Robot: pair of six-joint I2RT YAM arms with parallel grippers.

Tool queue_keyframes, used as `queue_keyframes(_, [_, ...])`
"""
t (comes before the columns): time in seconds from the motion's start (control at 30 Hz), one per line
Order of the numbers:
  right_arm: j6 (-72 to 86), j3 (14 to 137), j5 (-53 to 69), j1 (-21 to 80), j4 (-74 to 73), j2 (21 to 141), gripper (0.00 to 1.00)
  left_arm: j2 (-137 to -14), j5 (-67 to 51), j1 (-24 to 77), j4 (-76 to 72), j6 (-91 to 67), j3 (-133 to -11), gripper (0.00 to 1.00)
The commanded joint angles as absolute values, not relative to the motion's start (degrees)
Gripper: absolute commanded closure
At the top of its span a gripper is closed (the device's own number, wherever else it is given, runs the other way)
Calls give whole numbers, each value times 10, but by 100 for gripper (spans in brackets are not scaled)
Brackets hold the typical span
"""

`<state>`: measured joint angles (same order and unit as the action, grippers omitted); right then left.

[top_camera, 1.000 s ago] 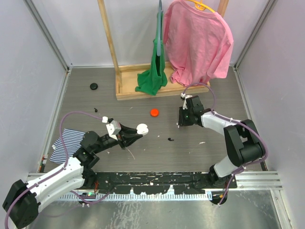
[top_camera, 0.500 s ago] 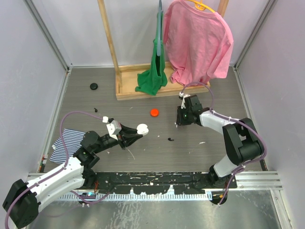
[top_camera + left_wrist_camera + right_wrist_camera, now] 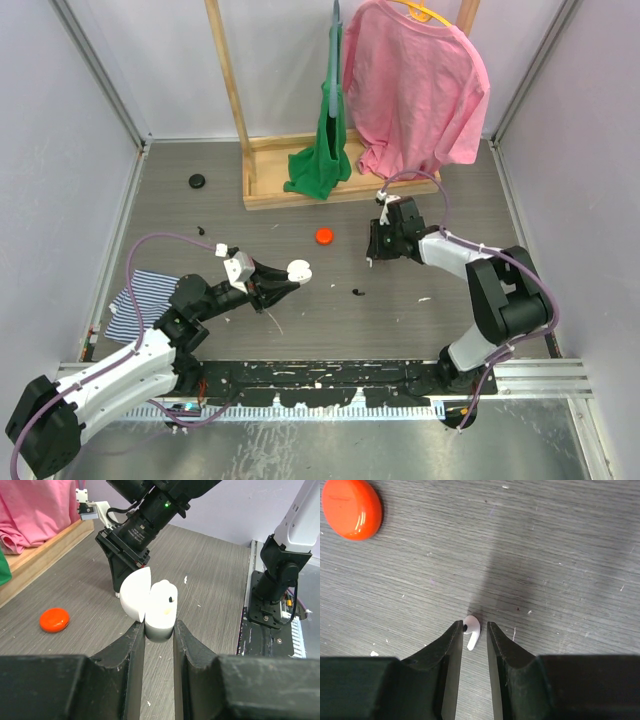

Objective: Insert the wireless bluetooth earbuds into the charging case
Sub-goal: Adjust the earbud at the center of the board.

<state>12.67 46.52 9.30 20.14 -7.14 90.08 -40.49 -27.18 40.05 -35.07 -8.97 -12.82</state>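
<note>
A white earbud point(image 3: 471, 636) lies on the grey table point(image 3: 250, 225), in the right half, between the two fingers of the right gripper point(image 3: 473, 625). The right gripper points down at the table. Its fingers are a little apart, one on each side of the earbud. In the right wrist view the earbud rests against the finger on the left, and a thin gap shows at the other finger, so the jaws are not closed on it.

The charging case point(image 3: 161, 605) is white and is in the left half of the table, well apart from the earbud. The left gripper point(image 3: 159, 628) holds it, with both fingers pressed against its lower part. The lid of the case is open and leans to the left in the left wrist view. The open top faces the right arm.

An orange disc point(image 3: 323, 236) lies flat on the table between the two grippers, nearer to the right one. Behind it, at the far side, stands a wooden rack point(image 3: 262, 195). A pink shirt point(image 3: 420, 90) and a green cloth point(image 3: 325, 150) hang on it. A striped cloth point(image 3: 140, 300) lies at the left edge of the table, beside the left arm. A small black round thing point(image 3: 197, 181) lies near the far left corner.
</note>
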Motion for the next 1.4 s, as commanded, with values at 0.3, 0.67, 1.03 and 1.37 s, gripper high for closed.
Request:
queue_keyframes(0.3, [139,482,119,205,-49,939,75,-408,-270,399,-367,-94,-146,94])
queue_keyframes(0.67, [112,523,-138,293,-137,931,83,-407,-263,399,-365,-94,-146,94])
queue_keyframes(1.03, [130,625,-442,422,-247,1068,84,-397,-246,399,-356,-94,-145,94])
queue_keyframes(1.37, [178,691,-506,508,-307,1176,72,-360,-198,399,-346,-94,-133,95])
